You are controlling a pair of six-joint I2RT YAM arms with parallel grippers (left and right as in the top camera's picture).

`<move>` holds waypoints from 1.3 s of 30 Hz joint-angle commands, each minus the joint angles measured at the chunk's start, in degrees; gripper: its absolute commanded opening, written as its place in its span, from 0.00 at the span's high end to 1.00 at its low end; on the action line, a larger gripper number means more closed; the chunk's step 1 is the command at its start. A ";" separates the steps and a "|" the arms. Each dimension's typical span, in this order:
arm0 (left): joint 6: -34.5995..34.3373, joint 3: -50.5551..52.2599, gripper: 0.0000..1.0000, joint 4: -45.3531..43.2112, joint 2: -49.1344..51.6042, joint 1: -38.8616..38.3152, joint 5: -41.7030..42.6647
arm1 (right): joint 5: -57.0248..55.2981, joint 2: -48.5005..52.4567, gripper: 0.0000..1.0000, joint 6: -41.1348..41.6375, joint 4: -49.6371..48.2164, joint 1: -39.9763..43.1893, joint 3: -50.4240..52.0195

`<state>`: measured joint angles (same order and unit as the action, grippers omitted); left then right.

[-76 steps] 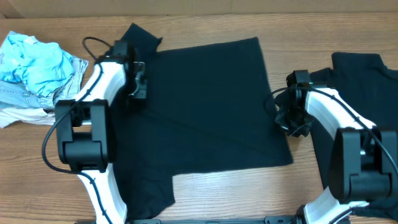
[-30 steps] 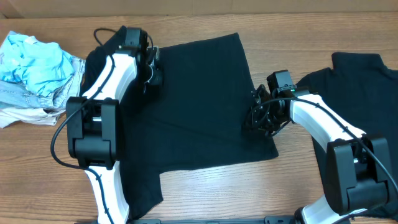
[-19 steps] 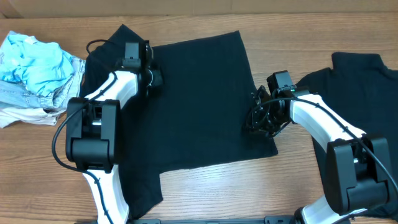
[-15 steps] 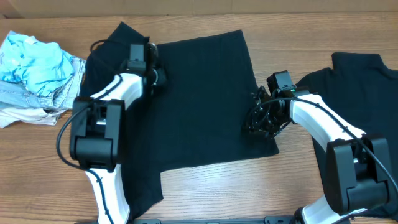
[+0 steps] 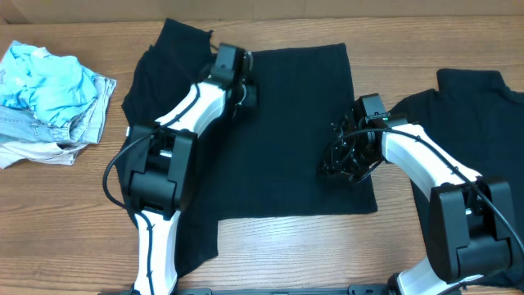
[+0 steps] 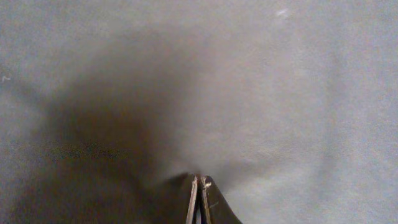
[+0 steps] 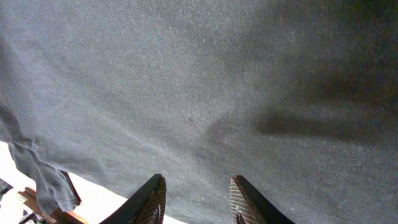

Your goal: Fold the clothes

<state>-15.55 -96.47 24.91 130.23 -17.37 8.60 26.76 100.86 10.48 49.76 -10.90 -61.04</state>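
Stretching over the black T-shirt, left gripper pinches it; right gripper gapes at its edge. Blue clothes lie leftward.

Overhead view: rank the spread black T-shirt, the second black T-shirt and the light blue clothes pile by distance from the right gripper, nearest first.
1. spread black T-shirt: centre, directly under the right gripper.
2. second black T-shirt: far right, behind that arm.
3. light blue clothes pile: far left.
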 commanded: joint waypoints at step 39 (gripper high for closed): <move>3.06 -29.90 0.74 71.91 -33.29 14.16 -14.12 | -12.50 -6.29 0.43 13.79 17.42 18.60 4.15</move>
<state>-9.41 -134.80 96.66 98.85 -4.91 -4.36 12.84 93.14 23.75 67.81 5.43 -58.74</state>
